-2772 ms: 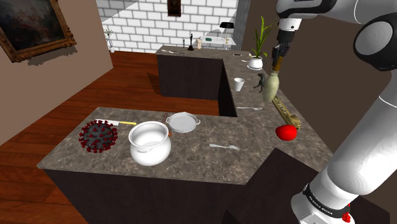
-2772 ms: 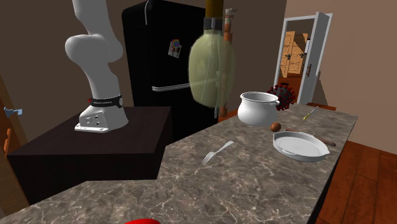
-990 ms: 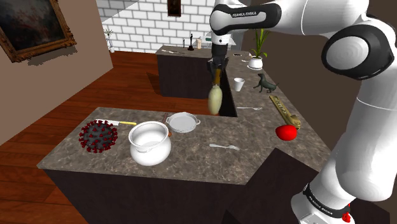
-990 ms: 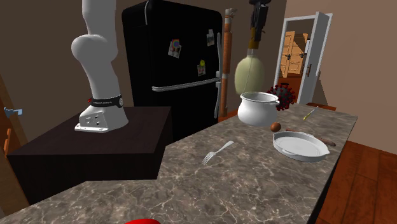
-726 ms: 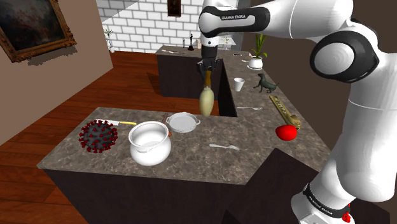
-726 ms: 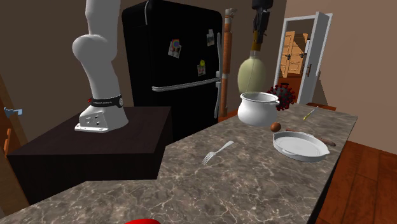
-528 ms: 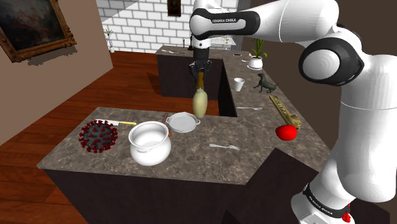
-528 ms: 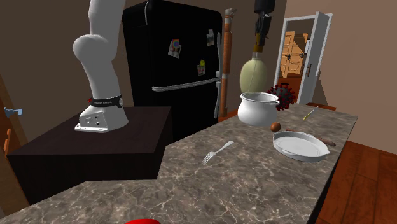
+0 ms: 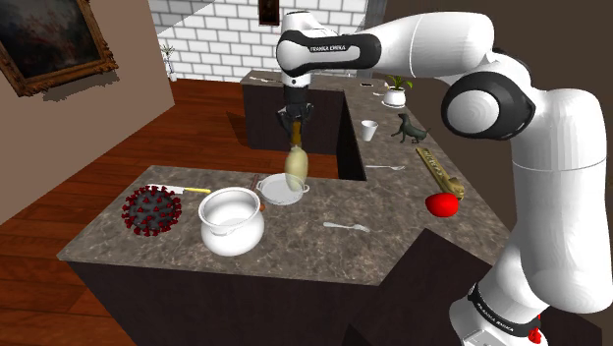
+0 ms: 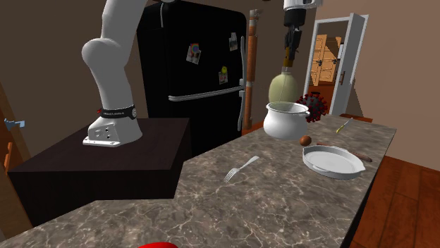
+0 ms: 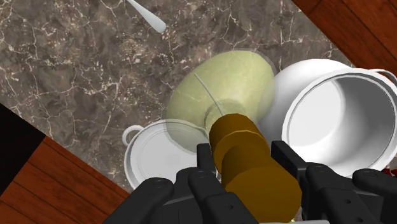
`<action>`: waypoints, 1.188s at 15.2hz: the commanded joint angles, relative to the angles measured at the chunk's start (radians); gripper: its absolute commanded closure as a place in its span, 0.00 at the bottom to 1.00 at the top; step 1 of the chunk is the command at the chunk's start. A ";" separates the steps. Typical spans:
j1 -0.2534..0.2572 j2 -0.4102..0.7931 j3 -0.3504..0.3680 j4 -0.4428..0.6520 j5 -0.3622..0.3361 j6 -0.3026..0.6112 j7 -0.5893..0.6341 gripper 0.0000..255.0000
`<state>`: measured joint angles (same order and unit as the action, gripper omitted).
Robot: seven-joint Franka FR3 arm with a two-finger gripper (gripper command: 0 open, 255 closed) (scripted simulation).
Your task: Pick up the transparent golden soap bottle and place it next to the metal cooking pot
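The soap bottle (image 9: 297, 168) has a pale yellow-green see-through body and a golden-brown neck. It hangs upright in the air with my gripper (image 9: 293, 126) shut on its neck. In the wrist view the gripper (image 11: 247, 164) clasps the golden cap, and the bottle's body (image 11: 222, 89) hangs over the marble counter between a shallow white dish (image 11: 159, 153) and the white cooking pot (image 11: 340, 121). The pot (image 9: 232, 220) stands on the counter towards the shoulder view's left of the bottle. From the second exterior view, the bottle (image 10: 280, 88) hangs in front of the pot (image 10: 285, 120), under the gripper (image 10: 289, 55).
A shallow white dish (image 9: 282, 189) lies just under the bottle. A spiky red ball (image 9: 152, 209) and a yellow-handled knife (image 9: 192, 190) lie beyond the pot. A fork (image 9: 346, 227) and a red apple (image 9: 443, 203) lie nearer the stand. A black fridge (image 10: 190, 70) stands behind.
The arm has swung towards the shoulder view's left with the bottle, from above the far counter to above the shallow dish beside the pot, and has come lower.
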<state>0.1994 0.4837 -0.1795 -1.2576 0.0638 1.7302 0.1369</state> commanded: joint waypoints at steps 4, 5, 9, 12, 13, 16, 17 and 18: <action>0.003 0.000 0.001 -0.067 0.001 0.068 -0.001 1.00; 0.003 0.000 0.001 -0.080 0.001 0.081 -0.001 1.00; 0.005 0.005 0.002 -0.126 0.002 0.132 -0.001 1.00; 0.006 0.012 0.003 -0.157 0.003 0.169 -0.002 1.00; 0.006 0.014 0.003 -0.166 0.004 0.181 -0.002 1.00; 0.006 0.023 0.004 -0.193 0.006 0.217 -0.003 1.00; 0.006 0.027 0.005 -0.201 0.006 0.229 -0.004 1.00; 0.006 0.030 0.005 -0.209 0.007 0.240 -0.004 1.00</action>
<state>0.2049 0.5131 -0.1748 -1.4542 0.0707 1.9556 0.1328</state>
